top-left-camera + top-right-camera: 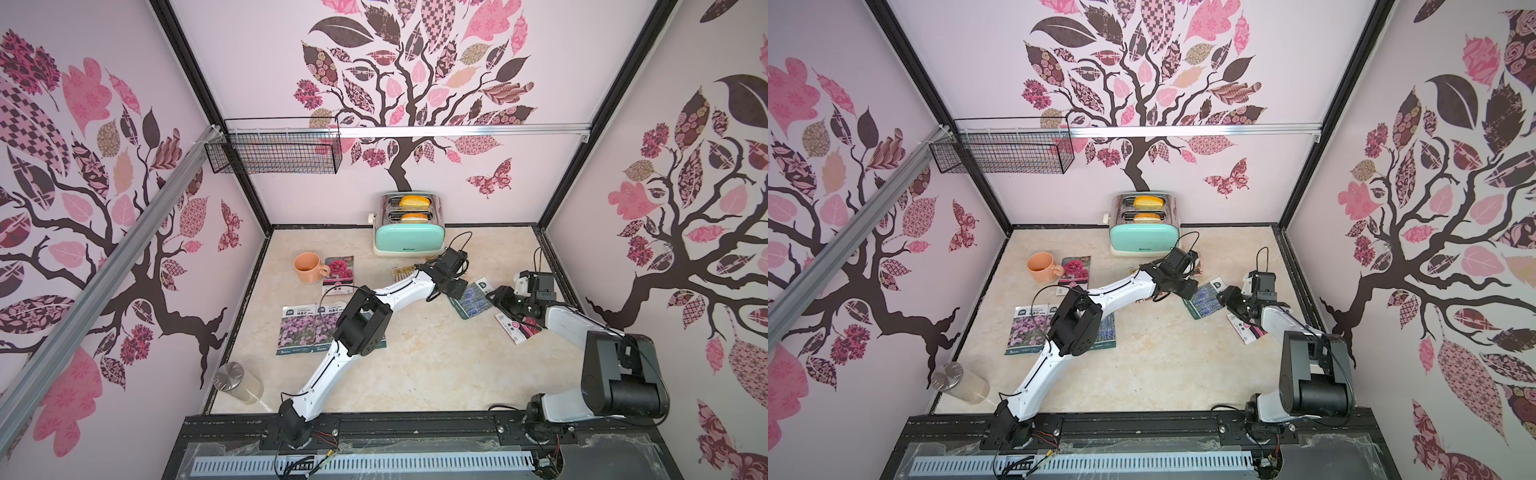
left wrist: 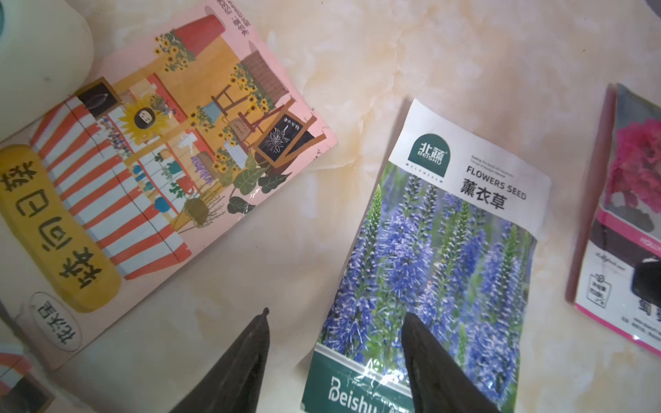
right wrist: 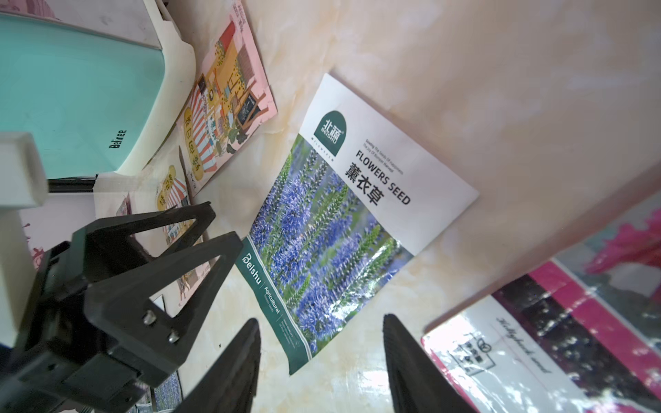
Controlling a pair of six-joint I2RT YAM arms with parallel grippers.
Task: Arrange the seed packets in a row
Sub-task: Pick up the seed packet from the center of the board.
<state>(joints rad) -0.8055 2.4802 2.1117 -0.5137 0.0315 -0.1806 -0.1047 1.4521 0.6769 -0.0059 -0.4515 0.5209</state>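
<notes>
A blue lavender seed packet (image 1: 473,301) (image 2: 429,257) (image 3: 332,221) lies flat at the right of the table. My left gripper (image 1: 455,291) (image 2: 338,318) hangs open over its green end, holding nothing. My right gripper (image 1: 496,296) (image 3: 321,320) stands open at the packet's other side, one corner between its fingers, untouched. An orange shopfront packet (image 2: 150,171) (image 3: 225,118) lies by the toaster. A magenta packet (image 1: 517,330) (image 3: 572,339) sits partly under the right arm. Two pink-purple packets (image 1: 297,330) lie side by side at the left, and another magenta packet (image 1: 338,270) beside the mug.
A mint toaster (image 1: 409,232) with bread stands at the back wall. An orange mug (image 1: 307,268) sits at the back left. A glass jar (image 1: 239,382) lies at the front left corner. A wire basket (image 1: 274,145) hangs on the wall.
</notes>
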